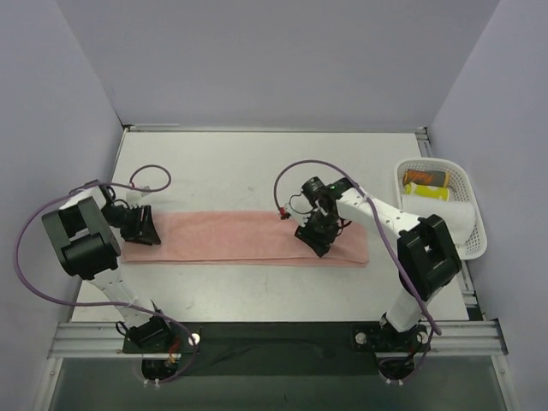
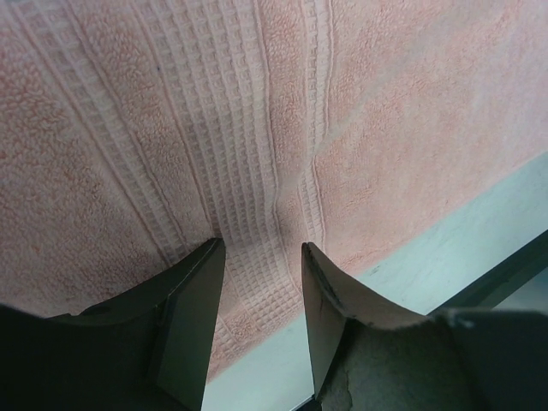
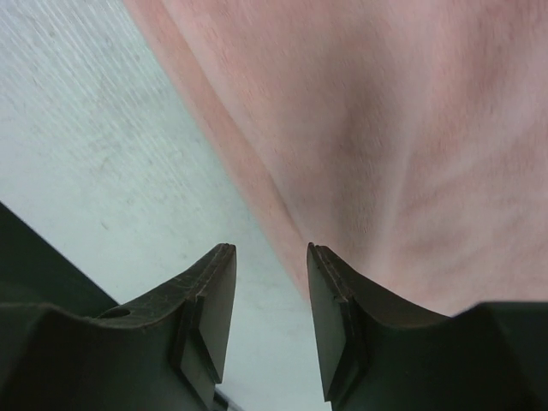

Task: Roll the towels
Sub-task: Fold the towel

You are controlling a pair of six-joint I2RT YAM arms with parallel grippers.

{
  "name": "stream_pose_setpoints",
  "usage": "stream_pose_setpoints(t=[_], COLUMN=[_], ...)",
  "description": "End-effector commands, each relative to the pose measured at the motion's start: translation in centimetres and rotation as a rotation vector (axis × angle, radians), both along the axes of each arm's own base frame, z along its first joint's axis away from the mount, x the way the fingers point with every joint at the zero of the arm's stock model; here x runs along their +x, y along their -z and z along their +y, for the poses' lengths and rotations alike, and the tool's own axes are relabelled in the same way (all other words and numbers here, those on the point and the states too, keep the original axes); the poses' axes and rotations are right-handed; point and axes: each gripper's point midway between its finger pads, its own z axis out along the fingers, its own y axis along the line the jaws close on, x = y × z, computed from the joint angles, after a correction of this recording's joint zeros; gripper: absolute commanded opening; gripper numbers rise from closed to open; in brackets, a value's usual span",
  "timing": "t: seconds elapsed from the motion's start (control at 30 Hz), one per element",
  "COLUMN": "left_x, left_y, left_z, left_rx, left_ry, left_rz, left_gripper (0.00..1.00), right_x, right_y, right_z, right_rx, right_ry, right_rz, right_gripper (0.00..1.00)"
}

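The salmon-pink towel (image 1: 231, 237) lies flat as a long strip across the middle of the table. My left gripper (image 1: 144, 227) is open, low over its left end; the left wrist view shows the waffle-band border (image 2: 248, 171) between my fingers, with nothing gripped. My right gripper (image 1: 318, 238) is open over the towel's right part near its front edge; the right wrist view shows pink cloth (image 3: 385, 128) and bare table between the fingers. A white towel (image 1: 462, 224) lies in the basket at the right.
A white mesh basket (image 1: 441, 167) stands at the right edge with an orange item (image 1: 426, 177) and a yellow item (image 1: 425, 192). Cables loop over both arms. Purple walls enclose the table (image 1: 257, 163).
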Motion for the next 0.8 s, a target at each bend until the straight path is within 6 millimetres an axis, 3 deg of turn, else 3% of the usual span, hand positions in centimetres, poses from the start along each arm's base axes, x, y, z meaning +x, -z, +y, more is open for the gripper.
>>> stream_pose_setpoints(t=[0.0, 0.23, 0.4, 0.57, 0.77], left_x=[0.3, -0.2, 0.0, 0.1, 0.0], left_y=[0.6, 1.3, 1.3, 1.3, 1.4], left_z=[0.6, 0.6, 0.7, 0.8, 0.7], left_rx=[0.025, 0.02, 0.019, 0.016, 0.014], left_ry=[-0.048, -0.061, -0.062, -0.071, -0.074], left_rz=[0.025, 0.04, 0.035, 0.035, 0.033], left_gripper=[0.52, 0.53, 0.53, 0.53, 0.53], right_x=[0.7, 0.8, 0.9, 0.9, 1.1], right_y=[0.7, 2.4, 3.4, 4.2, 3.6], right_z=[1.5, 3.9, 4.4, 4.2, 4.0], right_rx=[-0.061, -0.116, -0.136, -0.16, -0.157], right_ry=[-0.031, -0.101, -0.122, -0.144, -0.138], right_rz=[-0.089, -0.152, -0.151, -0.146, -0.167], right_gripper=[0.4, 0.43, 0.42, 0.35, 0.25])
